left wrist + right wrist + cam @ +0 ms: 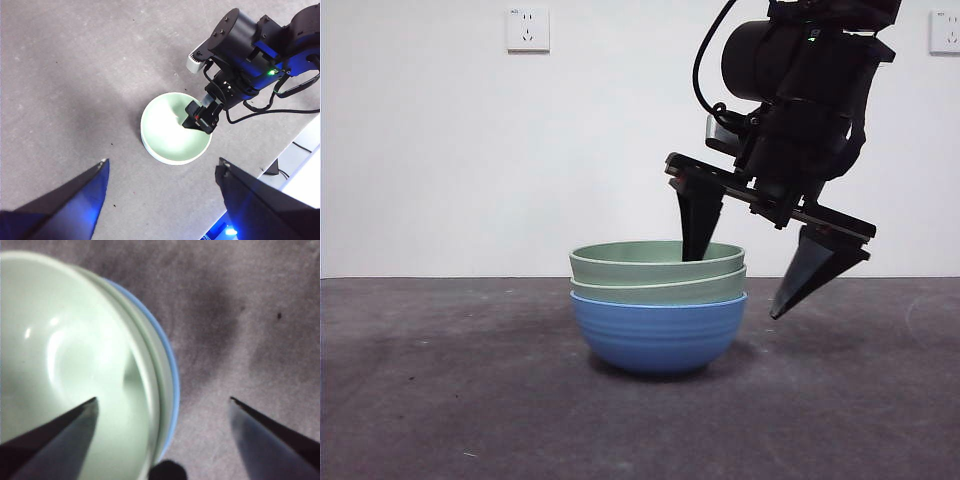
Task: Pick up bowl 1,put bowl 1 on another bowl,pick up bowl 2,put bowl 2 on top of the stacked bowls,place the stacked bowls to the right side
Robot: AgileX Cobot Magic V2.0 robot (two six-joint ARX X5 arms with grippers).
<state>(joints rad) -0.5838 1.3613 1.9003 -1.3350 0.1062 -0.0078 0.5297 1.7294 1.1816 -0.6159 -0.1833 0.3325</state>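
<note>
stacked bowls (658, 300), right claw (760, 262) spread, straddling rim, table (440, 400)

Matte black right arm (800, 90) with cylindrical wrist housing, looped black cable, lit green indicator, small grey block. Black wedge-shaped tapered fingers (815, 268). Blue glow on left gripper (162, 200) fingers.

My right claw (735, 285) with one fingertip sunk out of sight inside the top green bowl (657, 262), stacked bowls (90, 370) blurred and cut off by the wrist picture's edge, blue bowl (170, 365) only a sliver
</note>
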